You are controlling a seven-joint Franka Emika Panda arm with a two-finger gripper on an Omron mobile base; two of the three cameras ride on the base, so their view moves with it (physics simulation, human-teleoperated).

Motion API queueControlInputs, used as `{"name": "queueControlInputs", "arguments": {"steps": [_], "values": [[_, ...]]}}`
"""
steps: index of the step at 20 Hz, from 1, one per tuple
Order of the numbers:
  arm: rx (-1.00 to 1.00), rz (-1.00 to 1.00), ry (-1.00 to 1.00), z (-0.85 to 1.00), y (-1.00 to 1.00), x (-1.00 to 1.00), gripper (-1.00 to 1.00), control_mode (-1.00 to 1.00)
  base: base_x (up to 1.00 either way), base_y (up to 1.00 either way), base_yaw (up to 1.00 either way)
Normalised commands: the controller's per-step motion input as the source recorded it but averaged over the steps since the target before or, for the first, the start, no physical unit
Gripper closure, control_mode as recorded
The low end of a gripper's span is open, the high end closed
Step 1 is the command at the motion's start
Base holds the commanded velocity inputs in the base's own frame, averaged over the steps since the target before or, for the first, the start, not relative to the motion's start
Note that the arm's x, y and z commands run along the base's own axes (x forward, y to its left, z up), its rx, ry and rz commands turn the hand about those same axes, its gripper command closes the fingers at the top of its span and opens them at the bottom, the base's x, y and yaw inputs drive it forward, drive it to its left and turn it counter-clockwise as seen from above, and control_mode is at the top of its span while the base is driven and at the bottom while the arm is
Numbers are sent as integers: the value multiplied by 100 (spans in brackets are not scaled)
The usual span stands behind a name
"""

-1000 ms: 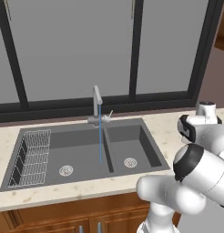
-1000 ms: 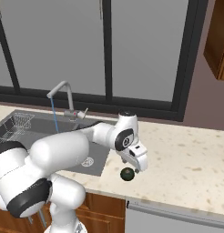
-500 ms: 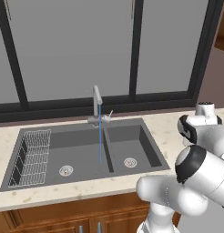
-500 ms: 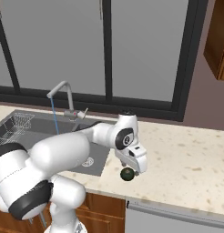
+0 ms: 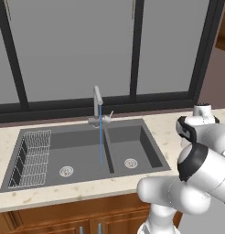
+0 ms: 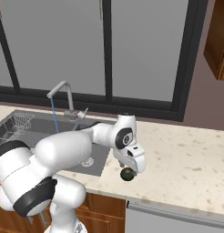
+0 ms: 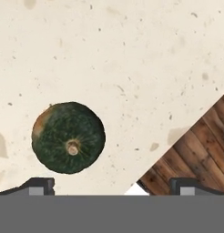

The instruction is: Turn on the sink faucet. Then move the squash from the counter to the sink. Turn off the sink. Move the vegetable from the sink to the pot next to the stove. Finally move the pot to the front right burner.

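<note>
Setting: simulated kitchen with tall dark-framed windows behind a beige speckled stone counter [image 6: 186, 159] over brown wooden cabinets.
Wire rack: a silver wire rack [image 5: 32, 157] sits in the left end of the left basin.
Sink: a dark grey rectangular double-basin sink [image 5: 87, 155] is set into the counter, with a round silver drain in each basin.
Faucet: a slim grey metal tap with a tall angled spout [image 5: 98, 107] stands at the back rim between the basins, and a thin blue stream of water falls from it into the left basin near the divider.
Arm: the white robot arm with dark joints reaches to the right of the sink, its hand pointing down over the counter near the front edge.
Gripper: the two-finger gripper [image 6: 129, 169] hangs just above the squash, its fingers spread wide with nothing between them.
Squash: a small round dark green squash with pale ribs and a tan stem stub [image 7: 68, 144] rests on the counter, right of the sink and close to the front edge; in the hand view it lies toward the left fingertip [image 7: 38, 185], not centred between the two.
</note>
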Motion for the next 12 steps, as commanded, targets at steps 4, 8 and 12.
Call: {"name": "queueControlInputs", "arguments": {"steps": [4, 8, 12], "values": [[2, 0, 0, -19, 5, 0, -100, -100, 0, 0, 0], [2, 0, 0, -18, 4, 6, -100, -100, 0, 0, 0], [2, 2, -1, -14, 7, 23, -100, -100, 0, 0, 0]]}}
